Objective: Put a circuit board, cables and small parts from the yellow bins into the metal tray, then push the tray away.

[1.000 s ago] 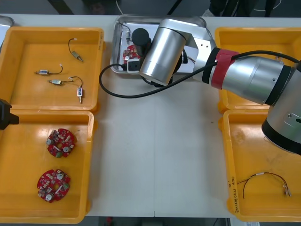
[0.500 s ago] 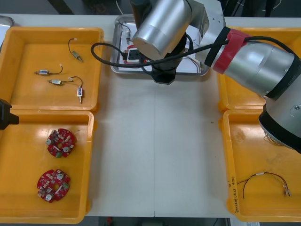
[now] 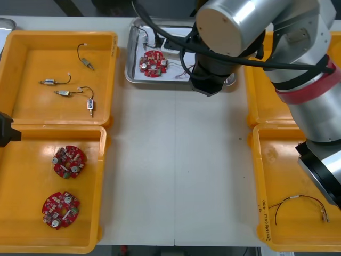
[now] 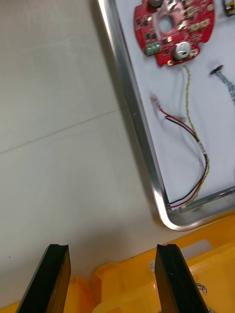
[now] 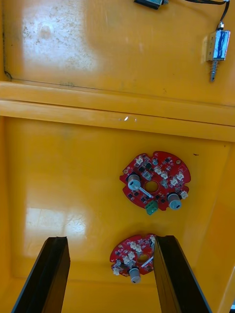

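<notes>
The metal tray stands at the table's far middle, white inside. In it lie a round red circuit board and thin cables. My right arm hangs over the tray's right half. In the right wrist view my right gripper is open and holds nothing. It hovers over the table just outside the tray's rim, near one corner. Farther off inside the tray are the circuit board and red, black and yellow-green wires. My left gripper is open over the near left bin.
The far left yellow bin holds small metal parts with black leads. The near left bin holds two red circuit boards. A thin cable lies in the near right bin. An orange bin edge lies under the right fingers.
My right arm has swung from the tray's left side to its right and risen toward the camera. The circuit board in the tray now lies uncovered. The left arm has stayed still.
</notes>
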`<state>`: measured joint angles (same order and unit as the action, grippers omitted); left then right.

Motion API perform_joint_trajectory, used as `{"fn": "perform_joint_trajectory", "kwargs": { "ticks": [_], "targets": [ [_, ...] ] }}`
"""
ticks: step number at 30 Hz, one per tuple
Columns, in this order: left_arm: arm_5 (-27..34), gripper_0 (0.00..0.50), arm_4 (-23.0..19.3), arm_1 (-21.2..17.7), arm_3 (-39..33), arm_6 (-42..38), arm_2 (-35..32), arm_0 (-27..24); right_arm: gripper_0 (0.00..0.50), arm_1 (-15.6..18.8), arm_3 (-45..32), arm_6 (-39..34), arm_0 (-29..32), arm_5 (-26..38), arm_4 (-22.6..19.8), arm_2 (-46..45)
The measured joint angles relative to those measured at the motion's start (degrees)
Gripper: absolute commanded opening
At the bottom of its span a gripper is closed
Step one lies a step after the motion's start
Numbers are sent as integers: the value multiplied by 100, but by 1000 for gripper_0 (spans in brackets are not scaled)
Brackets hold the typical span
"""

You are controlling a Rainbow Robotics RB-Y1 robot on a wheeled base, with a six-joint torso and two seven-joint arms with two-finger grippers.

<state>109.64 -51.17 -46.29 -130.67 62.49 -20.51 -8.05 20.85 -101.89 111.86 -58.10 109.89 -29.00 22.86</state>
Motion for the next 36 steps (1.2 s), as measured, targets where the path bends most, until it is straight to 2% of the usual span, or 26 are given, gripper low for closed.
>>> {"fn": "perform_joint_trajectory", "kwargs": {
  "ticks": [4, 8, 16, 25, 32, 36],
  "targets": [
    [0, 500, 0, 0, 0, 0, 1, 0, 500, -1, -633, -143, 342, 1, 62, -584],
    [0, 500, 0, 0, 0, 0, 2, 0, 500, 47, -1164, -790, 806, 3, -204, -1147],
    [0, 500, 0, -1, 0, 0, 2, 1, 500, 478, -2016, -1505, 1810, 3, -394, -1756],
    [0, 500, 0, -1, 1, 0, 4, 2, 500, 835, -2120, -1700, 2751, 3, -782, -3182],
    [0, 500, 0, -2, 1, 0, 5, 3, 500, 1215, -2120, -1700, 3361, 3, -794, -3926],
    [0, 500, 0, -2, 1, 0, 5, 3, 500, 1311, -2120, -1700, 3648, 3, -713, -4237]
  ]
}}
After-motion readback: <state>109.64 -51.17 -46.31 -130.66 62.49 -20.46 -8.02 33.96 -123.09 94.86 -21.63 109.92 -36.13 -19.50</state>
